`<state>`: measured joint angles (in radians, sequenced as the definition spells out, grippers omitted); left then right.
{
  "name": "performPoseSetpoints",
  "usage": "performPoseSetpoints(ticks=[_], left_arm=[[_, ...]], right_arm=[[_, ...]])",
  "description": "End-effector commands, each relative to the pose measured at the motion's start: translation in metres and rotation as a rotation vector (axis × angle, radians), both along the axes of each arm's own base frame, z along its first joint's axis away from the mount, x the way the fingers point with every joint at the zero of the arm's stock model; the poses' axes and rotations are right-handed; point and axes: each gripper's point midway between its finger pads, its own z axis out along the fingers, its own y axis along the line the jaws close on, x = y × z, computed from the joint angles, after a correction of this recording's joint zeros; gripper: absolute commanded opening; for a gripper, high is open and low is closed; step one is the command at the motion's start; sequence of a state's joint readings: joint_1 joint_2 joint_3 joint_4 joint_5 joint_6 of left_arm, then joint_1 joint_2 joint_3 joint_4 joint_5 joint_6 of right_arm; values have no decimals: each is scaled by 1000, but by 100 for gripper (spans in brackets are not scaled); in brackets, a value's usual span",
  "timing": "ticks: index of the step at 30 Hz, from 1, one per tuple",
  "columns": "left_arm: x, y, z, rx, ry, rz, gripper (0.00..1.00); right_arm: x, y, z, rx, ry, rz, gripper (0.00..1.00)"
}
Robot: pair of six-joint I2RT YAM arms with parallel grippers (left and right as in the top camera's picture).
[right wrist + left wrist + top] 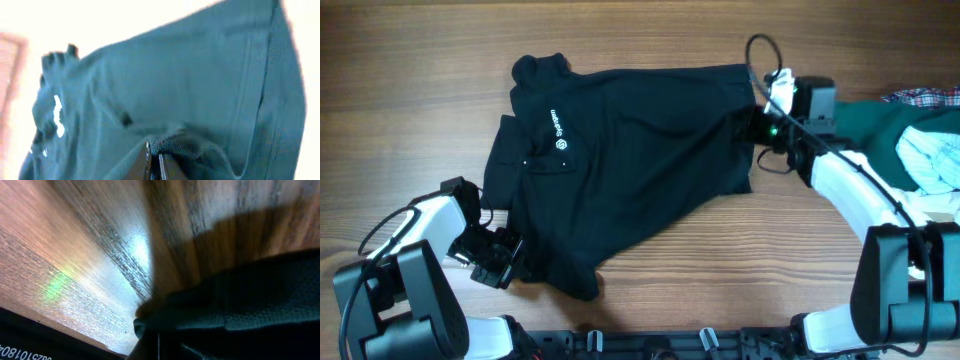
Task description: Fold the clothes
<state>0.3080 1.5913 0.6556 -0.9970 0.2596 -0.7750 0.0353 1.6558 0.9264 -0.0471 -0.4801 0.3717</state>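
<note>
Left gripper [510, 258] at 7 o'clock: jaws closed, pinching the polo shirt's [630, 150] near edge. Shirt lies mid-table, collar toward 10, rumpled. Right gripper [756, 124] at 2: clamped on the hem. Risks: a thin pinch could slip; uneven pulls would bunch the fabric; cable [752, 45] might snag. Wood table [720, 270], glossy. Dark green garment [875, 125] and pale garment [932, 155] at 3.

matt black knit cloth polo shirt [640, 140] on a smooth, slightly glossy wood-grain table [420, 60].
</note>
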Motion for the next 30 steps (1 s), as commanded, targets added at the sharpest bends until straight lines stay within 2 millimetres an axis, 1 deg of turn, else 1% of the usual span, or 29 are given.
performPoseSetpoints(ticks=[1,4,9,10,11,13,14,15,17,18,20,21,23,25,27,28,30], left_arm=[[-1,20,-11,100,-3,-36,4],[-1,20,-12,101,-6,-36,4],[-1,20,-12,101,-6,-36,4],[-1,20,-12,101,-6,-36,4],[-1,20,-12,101,-6,-37,4],[-1,20,-12,100,-6,-38,4],[-1,20,-12,100,-7,-40,4],[-1,20,-12,99,-8,-43,4],[-1,20,-11,97,-9,-48,4],[-1,20,-11,96,-11,-53,4],[-1,20,-11,95,-11,-54,4],[-1,20,-11,94,-12,-56,4],[-1,20,-11,94,-12,-57,4],[-1,20,-11,94,-12,-56,4],[-1,19,-11,93,-10,-56,4],[-1,19,-11,93,-10,-56,4],[-1,19,-11,93,-10,-56,4]], right_arm=[[22,-32,14,-56,-48,-136,4],[30,-44,21,-74,-95,-156,4],[38,-43,32,-79,-159,-146,4],[38,-43,33,-79,-164,-147,7],[39,-43,33,-80,-165,-146,27],[33,-44,25,-87,-126,-143,75],[26,-44,15,-101,-84,-129,79],[21,-43,11,-105,-58,-124,80],[4,-42,-6,-105,41,-109,81],[-7,-37,-14,-104,89,-71,80],[-28,-26,-23,-68,169,-4,77],[-41,-19,-26,-39,216,38,74],[-59,-13,-32,-19,290,79,66],[-80,-12,-40,-11,387,83,60],[-97,-12,-45,-8,466,88,48],[-104,-11,-47,-6,499,90,45],[-119,-11,-50,-16,547,118,43]])
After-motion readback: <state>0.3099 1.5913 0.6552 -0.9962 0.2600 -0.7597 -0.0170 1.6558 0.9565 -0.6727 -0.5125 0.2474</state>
